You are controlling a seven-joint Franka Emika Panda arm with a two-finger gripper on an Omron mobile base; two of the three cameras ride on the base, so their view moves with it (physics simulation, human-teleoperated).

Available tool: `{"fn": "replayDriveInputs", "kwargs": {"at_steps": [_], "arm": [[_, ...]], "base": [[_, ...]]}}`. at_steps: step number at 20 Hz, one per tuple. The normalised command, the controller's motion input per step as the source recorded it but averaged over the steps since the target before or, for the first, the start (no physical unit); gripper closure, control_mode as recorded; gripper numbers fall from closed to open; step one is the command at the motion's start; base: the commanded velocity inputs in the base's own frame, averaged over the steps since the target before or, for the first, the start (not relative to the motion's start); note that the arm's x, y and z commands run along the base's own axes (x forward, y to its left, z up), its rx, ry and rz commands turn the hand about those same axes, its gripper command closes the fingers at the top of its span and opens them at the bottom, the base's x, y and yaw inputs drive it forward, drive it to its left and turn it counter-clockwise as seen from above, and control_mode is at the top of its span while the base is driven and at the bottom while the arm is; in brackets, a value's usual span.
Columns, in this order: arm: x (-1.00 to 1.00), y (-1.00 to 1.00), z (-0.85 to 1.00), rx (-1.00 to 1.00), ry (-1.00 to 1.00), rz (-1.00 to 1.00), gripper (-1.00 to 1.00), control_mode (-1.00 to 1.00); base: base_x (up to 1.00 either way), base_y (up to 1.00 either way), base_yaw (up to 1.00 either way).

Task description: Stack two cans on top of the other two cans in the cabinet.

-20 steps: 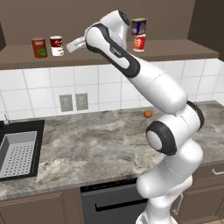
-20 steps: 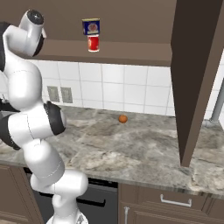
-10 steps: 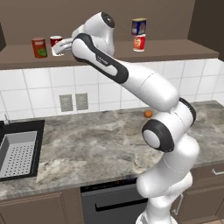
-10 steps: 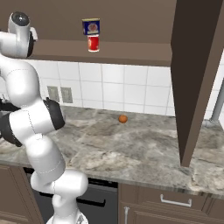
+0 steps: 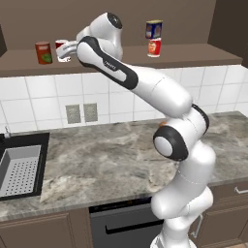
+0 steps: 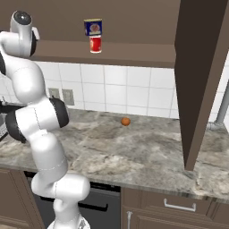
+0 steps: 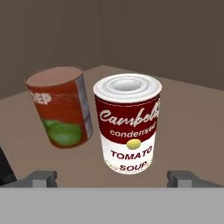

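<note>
On the cabinet (image 5: 193, 56) ledge, the dark blue can (image 5: 154, 29) stands on top of the bright red can (image 5: 154, 47); the same pair appears as blue can (image 6: 93, 27) over red can (image 6: 95, 44). At the left end, the red-topped, white-bottomed soup can (image 5: 61, 50) stands upright beside the dull orange-red can with a green patch (image 5: 43, 52). My gripper (image 5: 68, 50) is level with the soup can, just to its right. In the hand view the soup can (image 7: 128, 124) stands ahead between the spread fingertips (image 7: 41, 178), with the green-patch can (image 7: 61, 107) to its left. The gripper (image 7: 113, 178) is open and holds nothing.
A small orange fruit (image 6: 125, 121) lies on the marble counter (image 5: 97, 164) by the tiled wall. A sink (image 5: 19, 169) is at the left. A tall dark cabinet side (image 6: 201, 80) hangs at the right. The shelf's back wall (image 7: 153, 39) is close behind the cans.
The arm has swung left along the shelf, bringing the open gripper from mid-shelf up to the red-and-white can. The cans have not moved.
</note>
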Motion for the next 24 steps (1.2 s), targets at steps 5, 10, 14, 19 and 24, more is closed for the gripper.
{"fn": "replayDriveInputs", "kwargs": {"at_steps": [5,10,14,19,24], "arm": [[0.24,0.07,-0.02,-0.01,0.00,0.00,-1.00,-1.00],[0.20,0.14,0.00,-0.01,0.00,0.00,-1.00,-1.00],[0.11,0.15,0.00,0.00,0.00,0.00,-1.00,-1.00],[0.12,0.14,0.00,0.00,0.00,0.00,-1.00,-1.00],[0.18,0.09,-0.01,0.00,0.00,-0.01,-1.00,-1.00]], "base": [[0.00,0.00,0.00],[0.00,0.00,0.00],[0.00,0.00,0.00],[0.00,0.00,0.00],[0.00,0.00,0.00]]}}
